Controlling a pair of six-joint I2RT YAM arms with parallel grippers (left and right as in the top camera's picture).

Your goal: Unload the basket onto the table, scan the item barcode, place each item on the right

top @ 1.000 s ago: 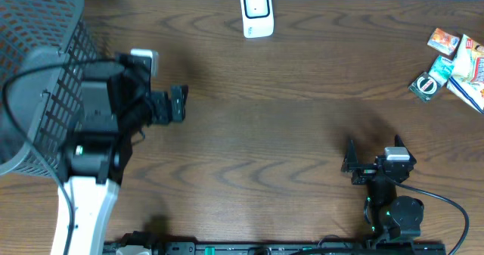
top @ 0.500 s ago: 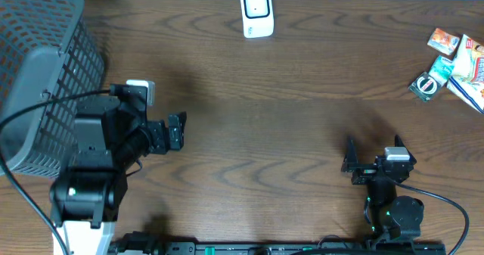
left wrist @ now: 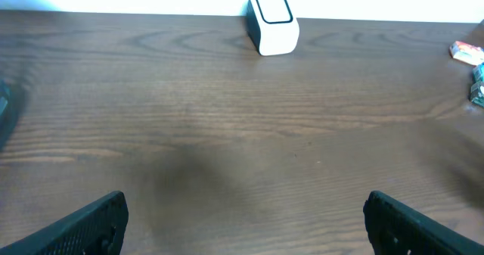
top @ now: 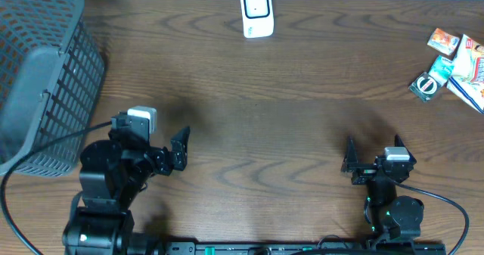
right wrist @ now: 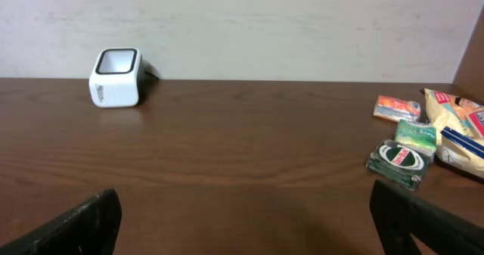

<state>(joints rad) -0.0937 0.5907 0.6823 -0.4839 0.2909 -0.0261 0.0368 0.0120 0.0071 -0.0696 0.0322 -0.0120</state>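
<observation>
Snack packets (top: 441, 67) lie upper right on the counter (top: 265, 119), scanner (top: 257, 11) top centre; left and right jaws stand apart, empty.

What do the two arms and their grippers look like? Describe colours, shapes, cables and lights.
Both are black. The left arm carries a white box-shaped wrist module and a thin black cable looping off leftward; the left gripper has two matte black wedge-shaped fingers. The right arm shows small green lights, a grey-white wrist module and a black cable curving rightward; the right gripper looks alike.
</observation>
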